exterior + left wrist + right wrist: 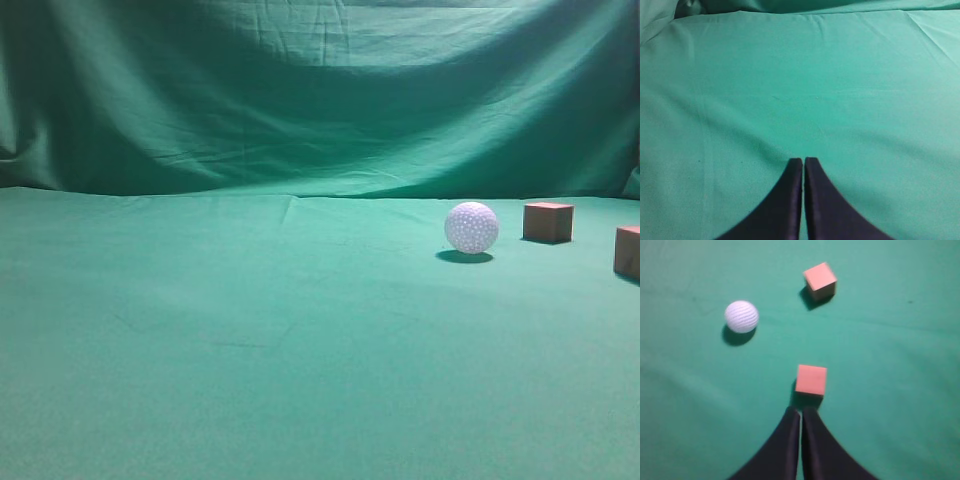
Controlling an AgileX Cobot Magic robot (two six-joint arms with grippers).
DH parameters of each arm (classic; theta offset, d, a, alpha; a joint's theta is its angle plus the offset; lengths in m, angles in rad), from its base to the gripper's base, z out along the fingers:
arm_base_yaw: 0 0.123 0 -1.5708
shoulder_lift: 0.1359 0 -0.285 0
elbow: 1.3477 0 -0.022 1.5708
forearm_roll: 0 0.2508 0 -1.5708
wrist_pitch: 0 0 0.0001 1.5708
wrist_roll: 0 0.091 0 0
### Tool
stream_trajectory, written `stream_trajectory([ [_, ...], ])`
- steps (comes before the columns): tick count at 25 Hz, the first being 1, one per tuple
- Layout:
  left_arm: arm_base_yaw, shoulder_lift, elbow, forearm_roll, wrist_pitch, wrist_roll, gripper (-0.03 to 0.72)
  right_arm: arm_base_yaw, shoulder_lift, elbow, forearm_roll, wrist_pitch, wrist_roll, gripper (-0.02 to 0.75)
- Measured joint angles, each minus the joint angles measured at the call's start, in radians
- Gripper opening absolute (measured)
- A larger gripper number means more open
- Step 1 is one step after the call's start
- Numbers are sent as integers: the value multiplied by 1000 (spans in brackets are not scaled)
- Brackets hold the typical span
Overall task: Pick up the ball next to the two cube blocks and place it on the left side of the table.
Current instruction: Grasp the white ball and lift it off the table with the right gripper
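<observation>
The white dimpled ball (471, 227) rests on the green table (250, 340) at the right; it also shows in the right wrist view (741, 316). One tan cube (548, 221) sits just right of it, the other (628, 251) at the right edge. In the right wrist view the far cube (820, 280) lies beyond the near cube (811, 379). My right gripper (800, 411) is shut and empty, its tips just short of the near cube, the ball ahead to the left. My left gripper (803, 160) is shut and empty over bare cloth. Neither gripper shows in the exterior view.
A green cloth backdrop (320, 90) hangs behind the table. Bare green cloth (150, 300) covers the left and middle of the table. In the left wrist view the cloth's far edge (805, 11) meets the backdrop.
</observation>
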State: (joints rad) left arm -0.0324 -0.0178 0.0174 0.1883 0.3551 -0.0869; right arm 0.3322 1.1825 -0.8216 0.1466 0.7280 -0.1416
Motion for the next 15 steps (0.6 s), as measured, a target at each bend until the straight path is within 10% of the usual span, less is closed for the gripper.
stream_trajectory([
  [7,0,0,0,0,0,0,0,133,307,-161,-27,-74,-10,47],
  [15,0,0,0,0,0,0,0,135,500,-261,-27,-151,17,622],
])
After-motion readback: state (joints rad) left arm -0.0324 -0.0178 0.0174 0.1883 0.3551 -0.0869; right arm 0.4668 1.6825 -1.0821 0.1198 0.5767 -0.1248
